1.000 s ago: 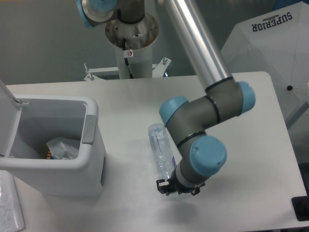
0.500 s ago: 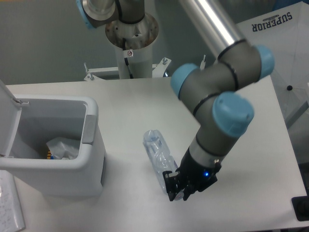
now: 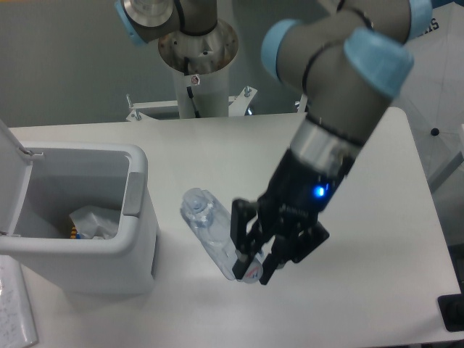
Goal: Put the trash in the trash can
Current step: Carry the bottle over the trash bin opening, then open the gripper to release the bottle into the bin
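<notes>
White tabletop (image 3: pixel 217 152) fills most of the view, with a grey wall behind it and the arm's pedestal at the far edge. Over the table's middle, the gripper (image 3: pixel 249 257) has its two dark fingers closed on the cap end of the clear plastic bottle (image 3: pixel 212 233). The bottle hangs tilted, its rounded base pointing down and towards the trash can (image 3: pixel 138 217), which stands just beside it with the hinged lid (image 3: pixel 13 174) flipped open.

To carry this off well, I judge the bottle should go high enough for its free end to pass over the rounded rim, then travel across until most of its length sits above the opening before the fingers part. Held by one end, it may swing or slip, so a steady, unhurried move seems wise.

Transparent and faintly ribbed, the bottle looks empty and light. A red-and-white patch shows at the gripped end. Inside the can lies the crumpled wrapper (image 3: pixel 93 221), already binned.
</notes>
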Motion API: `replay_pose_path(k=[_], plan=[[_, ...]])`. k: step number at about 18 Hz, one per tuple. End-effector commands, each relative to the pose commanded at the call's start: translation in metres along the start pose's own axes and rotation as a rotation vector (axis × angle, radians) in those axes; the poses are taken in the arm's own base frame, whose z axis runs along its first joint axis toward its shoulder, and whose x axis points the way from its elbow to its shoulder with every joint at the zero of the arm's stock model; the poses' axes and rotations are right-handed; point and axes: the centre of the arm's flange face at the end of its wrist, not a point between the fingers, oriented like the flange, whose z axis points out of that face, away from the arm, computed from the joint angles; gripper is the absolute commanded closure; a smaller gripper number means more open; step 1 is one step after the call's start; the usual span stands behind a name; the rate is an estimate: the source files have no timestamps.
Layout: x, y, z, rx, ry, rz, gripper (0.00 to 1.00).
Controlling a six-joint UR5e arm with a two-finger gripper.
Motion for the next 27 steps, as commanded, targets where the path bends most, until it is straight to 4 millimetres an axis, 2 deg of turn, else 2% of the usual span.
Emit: replay_pose_path(k=[2, 4, 6, 7, 9, 12, 15, 17, 20, 23, 25, 27], plan=[[0.023, -0.007, -0.015, 0.035, 0.021, 0.037, 0.87], [0.038, -0.006, -0.012, 0.033, 0.042, 0.053, 0.87], [0.063, -0.007, -0.022, 0.047, 0.08, 0.078, 0.87], [0.067, -0.007, -0.022, 0.048, 0.102, 0.081, 0.87], [0.084, -0.004, -0.013, 0.037, 0.149, 0.094, 0.87], [0.11, 0.009, 0.013, -0.001, 0.19, 0.112, 0.87], [0.112, 0.028, 0.037, -0.03, 0.209, 0.112, 0.87], [0.127, 0.043, 0.049, -0.055, 0.228, 0.116, 0.87], [0.13, 0.063, 0.05, -0.07, 0.233, 0.116, 0.85], [0.128, 0.072, 0.052, -0.065, 0.234, 0.124, 0.85], [0.134, 0.082, 0.063, -0.086, 0.24, 0.124, 0.82], [0.136, 0.091, 0.065, -0.096, 0.244, 0.134, 0.8]])
